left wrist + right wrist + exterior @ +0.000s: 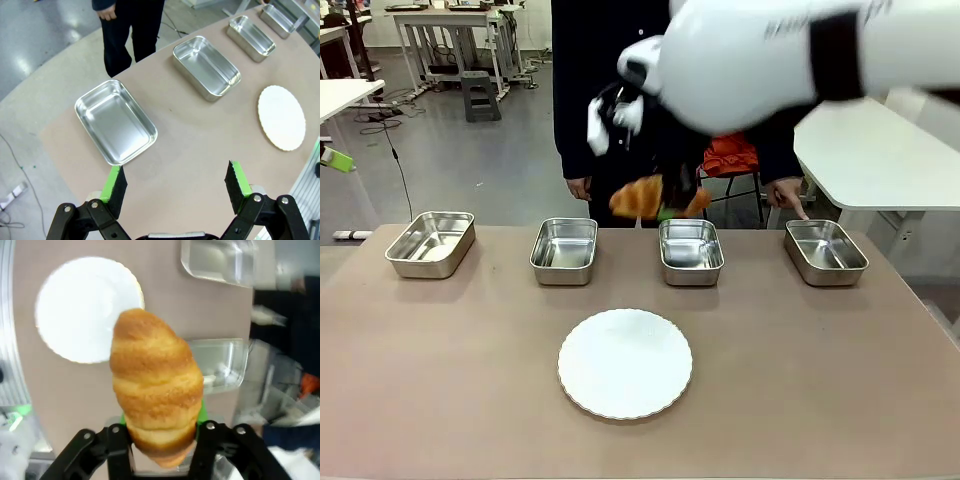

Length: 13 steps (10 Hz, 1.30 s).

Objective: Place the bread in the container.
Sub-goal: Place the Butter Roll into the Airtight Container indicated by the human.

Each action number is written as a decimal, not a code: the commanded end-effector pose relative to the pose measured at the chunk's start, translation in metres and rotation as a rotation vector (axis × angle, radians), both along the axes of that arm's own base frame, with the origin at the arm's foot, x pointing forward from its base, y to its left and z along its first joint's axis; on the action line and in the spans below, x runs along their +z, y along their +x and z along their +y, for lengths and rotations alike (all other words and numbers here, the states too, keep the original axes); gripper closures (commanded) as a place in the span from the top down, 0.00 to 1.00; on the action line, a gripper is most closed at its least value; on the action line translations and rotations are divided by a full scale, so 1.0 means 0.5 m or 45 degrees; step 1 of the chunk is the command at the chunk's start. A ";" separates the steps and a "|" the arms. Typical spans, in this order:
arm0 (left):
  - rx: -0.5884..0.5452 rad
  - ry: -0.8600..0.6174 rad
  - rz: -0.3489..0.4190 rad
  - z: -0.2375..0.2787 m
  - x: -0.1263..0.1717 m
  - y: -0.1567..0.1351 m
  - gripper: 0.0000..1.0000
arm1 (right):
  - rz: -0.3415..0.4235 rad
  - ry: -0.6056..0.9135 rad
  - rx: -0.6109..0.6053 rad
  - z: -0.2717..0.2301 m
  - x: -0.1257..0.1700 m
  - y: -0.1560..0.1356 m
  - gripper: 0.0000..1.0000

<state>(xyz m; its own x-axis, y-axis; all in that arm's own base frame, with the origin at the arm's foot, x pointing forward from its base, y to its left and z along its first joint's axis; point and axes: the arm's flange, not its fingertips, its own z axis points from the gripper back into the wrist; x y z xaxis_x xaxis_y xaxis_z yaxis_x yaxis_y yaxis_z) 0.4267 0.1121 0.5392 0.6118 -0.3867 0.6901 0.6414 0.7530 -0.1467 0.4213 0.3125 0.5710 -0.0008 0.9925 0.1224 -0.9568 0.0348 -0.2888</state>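
The right gripper [159, 440] is clamped on the golden-brown ridged croissant [645, 197], carried in the air above the far edge of the brown tabletop [440, 380], over the third shiny rectangular stainless-steel pan [690, 250] from the left edge. Four such pans line the far edge, with gaps between them. One round white plate [625, 362] lies mid-table toward the near edge, with bare tabletop on all sides. The left gripper [175, 187] hangs spread open above the left end. A person's hand [786, 195] touches the far-right pan's rim.
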 end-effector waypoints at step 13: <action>0.009 -0.002 -0.006 -0.001 0.002 -0.001 1.00 | 0.274 0.010 -1.762 -0.414 -0.121 0.391 0.48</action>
